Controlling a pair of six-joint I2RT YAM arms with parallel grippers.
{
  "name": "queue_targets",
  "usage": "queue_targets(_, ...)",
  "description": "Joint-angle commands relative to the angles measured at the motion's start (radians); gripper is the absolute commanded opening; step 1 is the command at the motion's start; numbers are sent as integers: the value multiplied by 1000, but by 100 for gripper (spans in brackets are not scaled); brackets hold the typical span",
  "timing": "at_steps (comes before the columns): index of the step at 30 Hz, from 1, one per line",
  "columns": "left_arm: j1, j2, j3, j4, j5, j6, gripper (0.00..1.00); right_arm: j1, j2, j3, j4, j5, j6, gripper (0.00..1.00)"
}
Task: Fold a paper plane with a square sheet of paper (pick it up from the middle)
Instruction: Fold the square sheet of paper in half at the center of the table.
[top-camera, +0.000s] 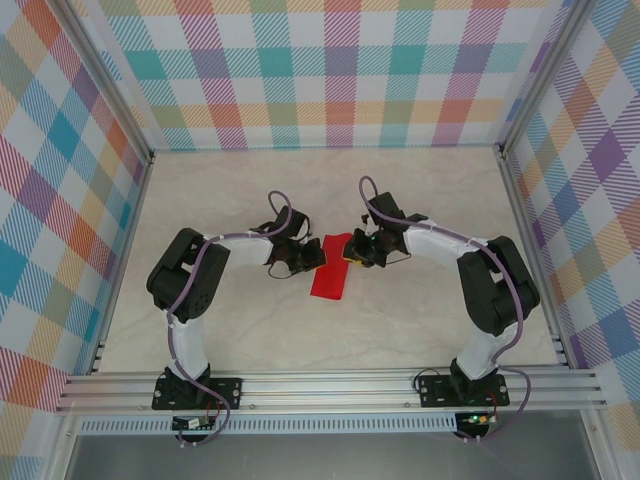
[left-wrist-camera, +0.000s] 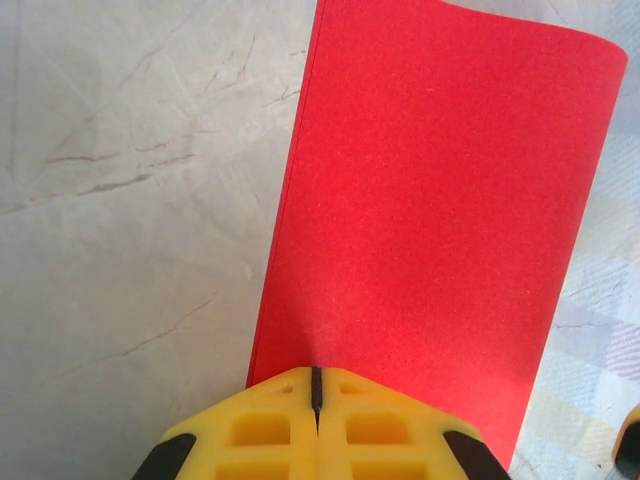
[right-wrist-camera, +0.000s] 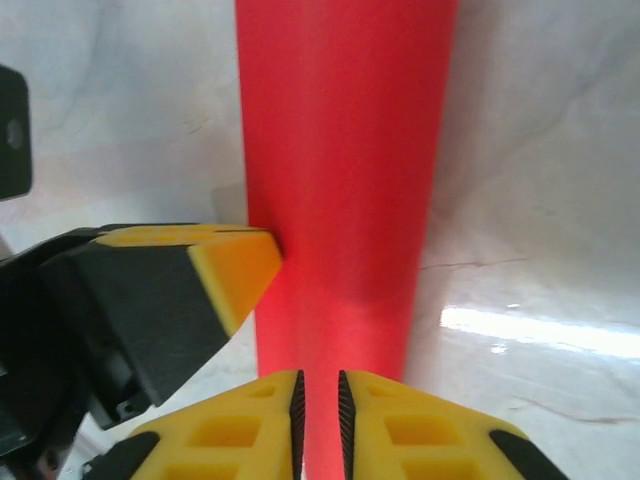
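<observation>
Top external view: the square sheet of paper lies on the pale table midway between the two arms, a narrow red oblong, not yet a dart.
Left gripper: closed, its yellow tips meeting along one dark seam in the left wrist view, set on the near edge of the sheet. I cannot tell whether a layer is caught between the tips or they only press on top.
Right gripper: at the opposite side of the sheet. In its own wrist view the pads stand a sliver apart with red running between them, so it looks slightly open over the paper.
Contact between arms: the left gripper's tip touches the long edge of the red strip, close beside the right gripper but apart from it.
State of the fold: the sheet appears doubled over. One far corner curves up in a soft roll instead of lying flat, so the crease looks unfinished.
Step in hand, as I judge it: setting the centre fold.
How to do it well: use the left tips as the anchor, bearing straight down so the layers cannot slide. Line up the open edges first. Then flatten the rolled side, working from the anchored end outward.
Risk: a sideways push from the right gripper could skew the layers or tear thin paper.
</observation>
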Motion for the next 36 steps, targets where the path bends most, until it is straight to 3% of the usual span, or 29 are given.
queue_targets(1,-19,25,-20,-88,-43,23,0,4,8,-33,123,-107,45,17)
queue_targets(10,-19,26,-21,-93,-42,26,0,4,45,-65,191,-188,43,17)
queue_targets(22,-19,27,-21,-100,-49,29,0,0,116,-87,177,-150,8,18)
queue_targets(36,-20,34,-30,-102,-55,29,0,-17,112,-222,295,-148,8,17)
